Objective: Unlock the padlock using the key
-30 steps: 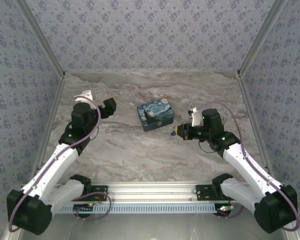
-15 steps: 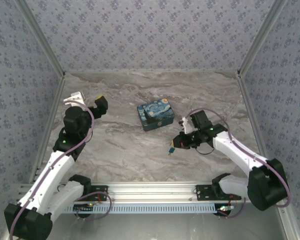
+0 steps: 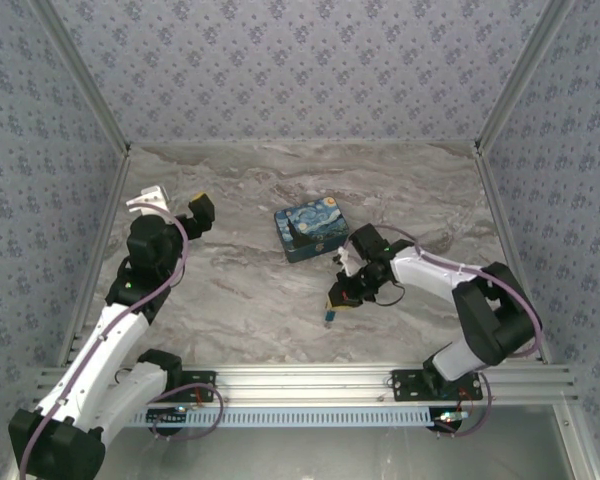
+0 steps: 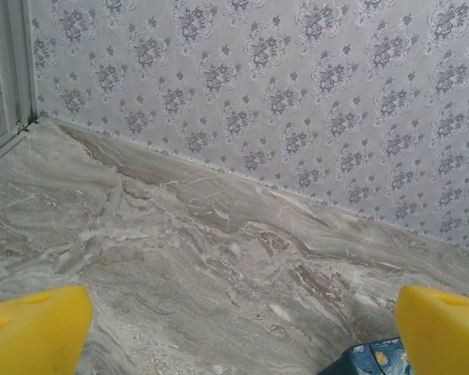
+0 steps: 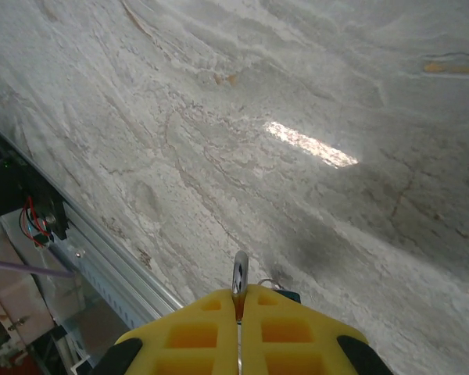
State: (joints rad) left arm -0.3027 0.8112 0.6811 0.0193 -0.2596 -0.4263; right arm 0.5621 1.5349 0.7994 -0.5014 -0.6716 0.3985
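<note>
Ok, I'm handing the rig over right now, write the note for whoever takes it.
Left gripper: open, empty, raised left of the blue-and-yellow starry-night printed box.
Right gripper: shut on a thin silvery metal piece; key or shackle, cannot tell.
Small blue-teal padlock: at the right gripper's tip, nearer than the box, apart from it.
Done: something grasped.
To do: padlock's state unreadable; check the grasp, then turn key in lock.

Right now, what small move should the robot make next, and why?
Probably ease the right gripper down and set the padlock on the table: it is shut on the padlock's silvery part, and the left gripper is open, empty and far off.
</note>
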